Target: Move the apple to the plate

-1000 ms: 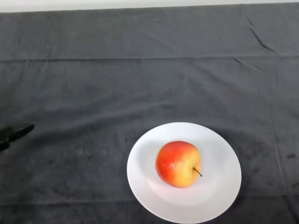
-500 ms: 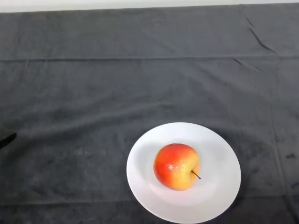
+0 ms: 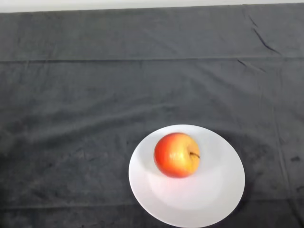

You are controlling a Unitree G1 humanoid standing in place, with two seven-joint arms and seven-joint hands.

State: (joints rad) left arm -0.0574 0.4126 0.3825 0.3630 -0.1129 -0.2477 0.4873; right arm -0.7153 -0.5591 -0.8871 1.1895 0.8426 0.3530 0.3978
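Cloth [image 3: 95, 85], dark grey and a little rumpled, covers the whole table from where I stand, with long creases running across it side to side and a few short wrinkles up in the far right corner; a thin pale strip shows along the far edge beyond it. On the near side, a bit right of the middle, sits a round white plate [image 3: 218, 190], plain and shallow, its nearest rim cut off by the bottom edge of the view. It casts a soft shadow on the cloth along its right side. The plate holds one thing only, the apple [image 3: 176, 155], which rests on the plate's surface toward the far left part of it, close to the rim there but inside it, with most of the bare white showing to the right and toward the near side. The apple is red over most of its skin, deepest on its left flank, fading to yellow on the right around the stem. It lies tipped, so the short dark stem [image 3: 194, 154] points off to the right rather than straight up. A faint pinkish reflection of the fruit shows on the plate just in front of it.
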